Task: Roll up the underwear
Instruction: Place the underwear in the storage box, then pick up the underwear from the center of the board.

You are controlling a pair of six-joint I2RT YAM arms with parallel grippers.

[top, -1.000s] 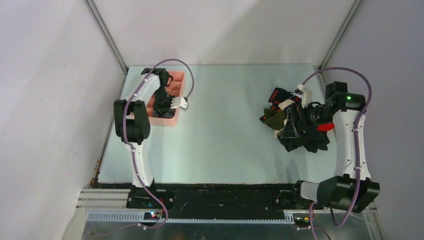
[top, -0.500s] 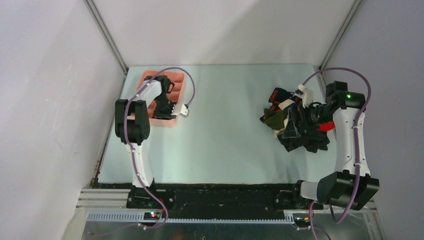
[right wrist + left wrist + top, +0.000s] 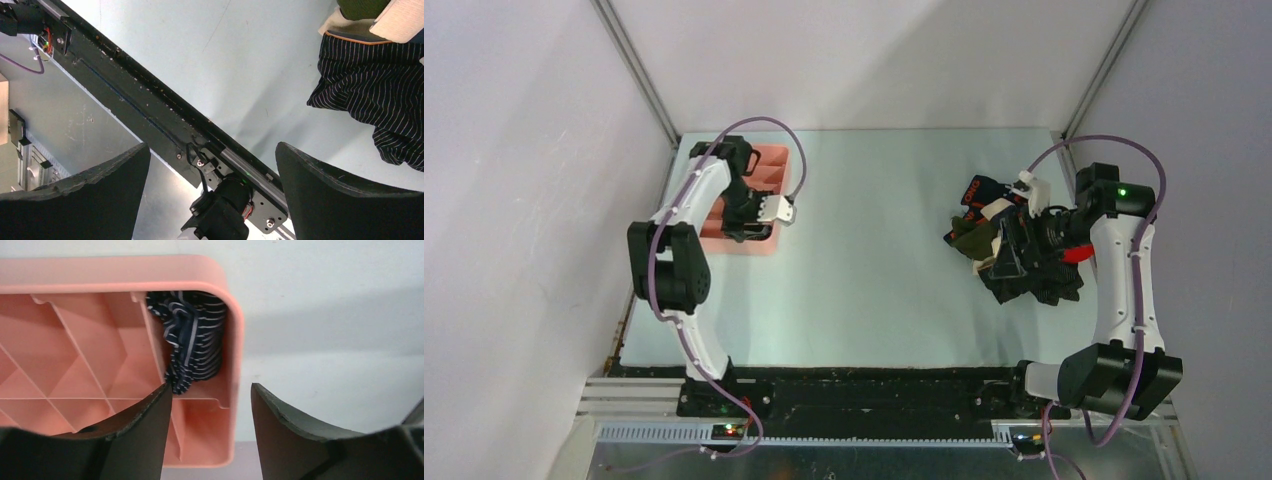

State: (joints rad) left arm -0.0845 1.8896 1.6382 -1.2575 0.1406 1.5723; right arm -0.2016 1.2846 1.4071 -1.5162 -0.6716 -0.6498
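Observation:
A rolled underwear, dark with thin white stripes (image 3: pixel 192 342), lies in a corner compartment of the pink tray (image 3: pixel 235 340). My left gripper (image 3: pixel 210 386) hovers just above it, open, with nothing between its fingers; the top view shows the left gripper (image 3: pixel 749 213) over the tray (image 3: pixel 776 163). A pile of underwear (image 3: pixel 1034 275) lies at the right, with an olive piece (image 3: pixel 972 238) and a black-orange one (image 3: pixel 977 190). My right gripper (image 3: pixel 1009 255) hangs over this pile, wide open and empty. A striped piece (image 3: pixel 370 75) shows beside the right gripper (image 3: pixel 212 145).
The tray's other compartments (image 3: pixel 75 355) hold nothing that I can see. Grey walls close in the table on both sides and at the back. The black rail (image 3: pixel 165 115) with the arm bases runs along the near edge.
My left gripper has opened and let go of the striped underwear in the tray. The left arm's elbow swung left. The right arm has not moved.

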